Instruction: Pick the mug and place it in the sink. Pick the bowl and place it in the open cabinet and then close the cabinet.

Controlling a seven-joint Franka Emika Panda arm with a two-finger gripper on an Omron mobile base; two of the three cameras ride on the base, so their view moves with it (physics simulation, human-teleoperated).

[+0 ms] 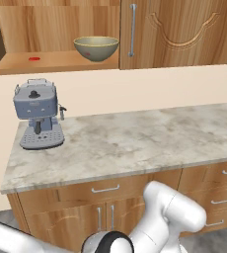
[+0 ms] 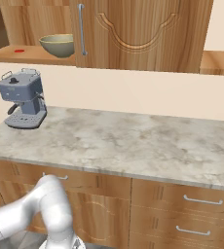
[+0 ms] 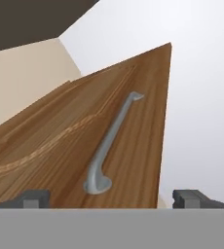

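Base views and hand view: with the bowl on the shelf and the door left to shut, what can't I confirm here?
- Open cabinet door: hand view cuts off its lower part, so its swing angle is unclear.
- End effector: open; whether it touches the door handle can't be judged.
- Bowl: the closed door hides part of it in the right base view.
- Small red item on the shelf: too small to identify.

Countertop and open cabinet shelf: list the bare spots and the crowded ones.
Countertop: bare marble from the coffee machine rightward to the frame edge; the only crowding is that left corner. Cabinet shelf: free wood left of the bowl, apart from a small red mark; bowl sits beside the closed door.
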